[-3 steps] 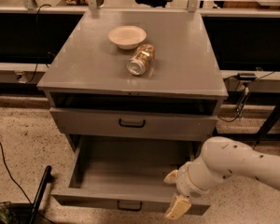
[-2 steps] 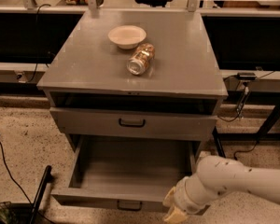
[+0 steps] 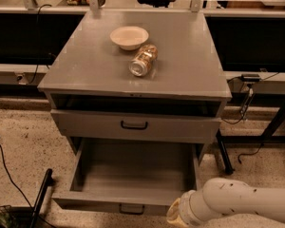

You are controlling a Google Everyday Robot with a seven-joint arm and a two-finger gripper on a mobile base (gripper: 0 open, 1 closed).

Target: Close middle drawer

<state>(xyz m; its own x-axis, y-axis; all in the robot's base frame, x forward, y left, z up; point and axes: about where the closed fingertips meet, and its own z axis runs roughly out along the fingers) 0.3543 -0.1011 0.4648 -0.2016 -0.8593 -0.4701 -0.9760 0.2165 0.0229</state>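
Grey cabinet top (image 3: 190,65), as I see it: a pale bowl (image 3: 129,36) sits upright toward the back, and a jar (image 3: 143,61) lies on its side just in front, silver end toward me. Speckled floor (image 3: 23,137) carries the cabinet. My gripper (image 3: 175,215) sits low at its front right.

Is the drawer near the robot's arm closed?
No, the middle drawer stands pulled far out, with the gripper at its front right corner.
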